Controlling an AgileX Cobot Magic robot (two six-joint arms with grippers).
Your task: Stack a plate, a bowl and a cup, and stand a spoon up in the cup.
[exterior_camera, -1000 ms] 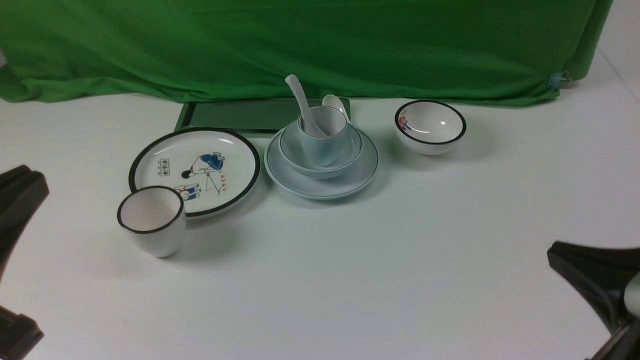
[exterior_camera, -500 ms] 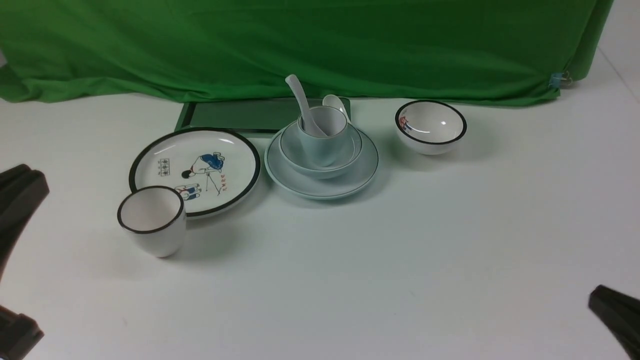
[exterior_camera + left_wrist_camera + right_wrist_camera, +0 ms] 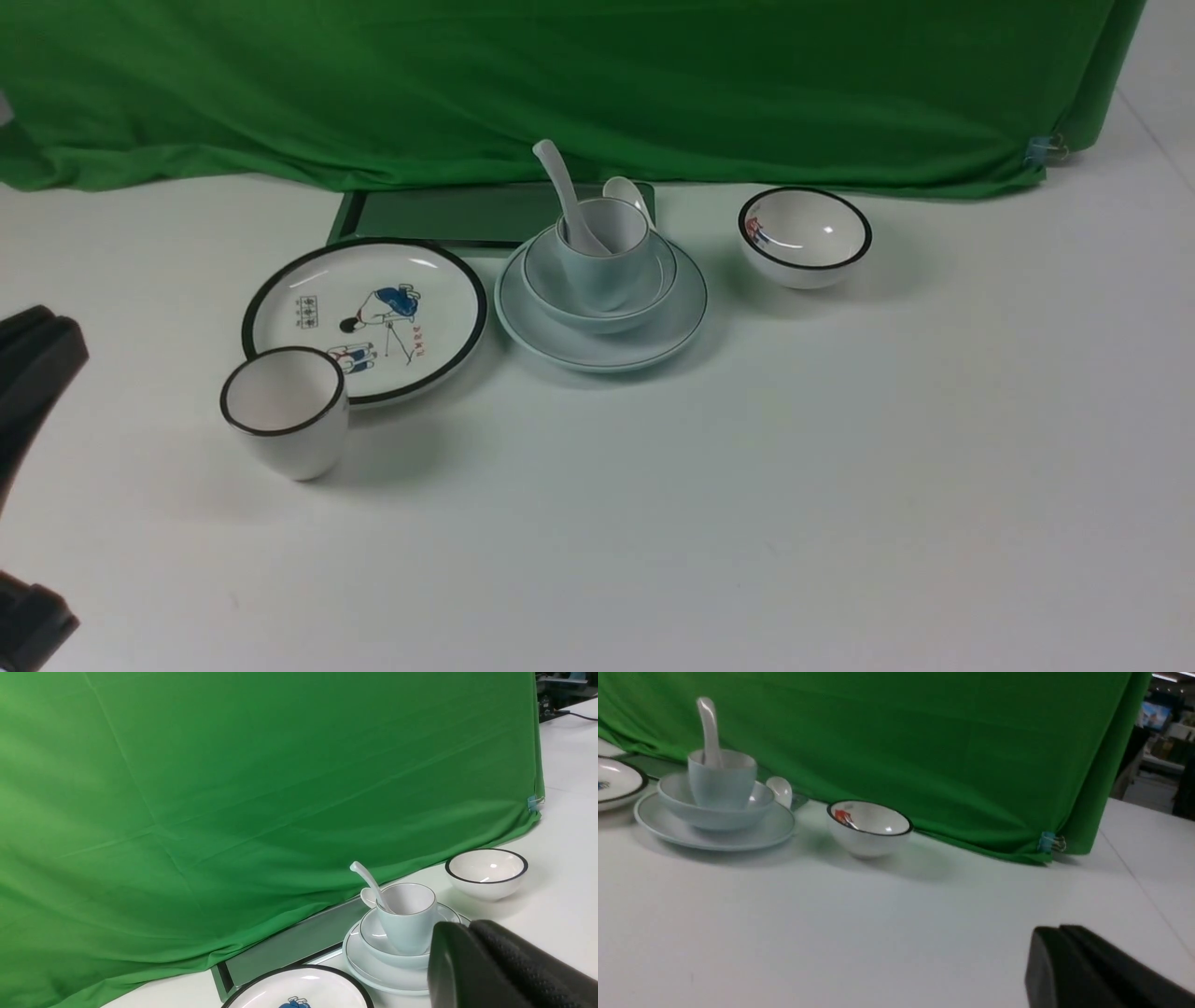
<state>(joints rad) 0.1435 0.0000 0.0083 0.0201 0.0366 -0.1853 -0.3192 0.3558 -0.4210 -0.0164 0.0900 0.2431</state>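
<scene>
Stack looks complete: cup point(image 3: 605, 266) in bowl point(image 3: 597, 320) on plate point(image 3: 658, 338), spoon point(image 3: 563, 191) leaning 11 o'clock. Left hand point(image 3: 467, 940) and right hand point(image 3: 1059, 945) closed, empty. Next: probably just keep clear.

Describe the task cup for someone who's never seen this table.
Start at the green backdrop; just before its middle sits a pale blue-green plate bearing a bowl. The cup stands in that bowl, holding a spoon; the other cup is white, black-rimmed, empty.

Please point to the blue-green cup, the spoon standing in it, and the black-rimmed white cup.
cup point(image 3: 605, 268), front view, outer wall.
spoon point(image 3: 558, 185), front view, handle.
black-rimmed white cup point(image 3: 294, 448), front view, outer wall.
</scene>
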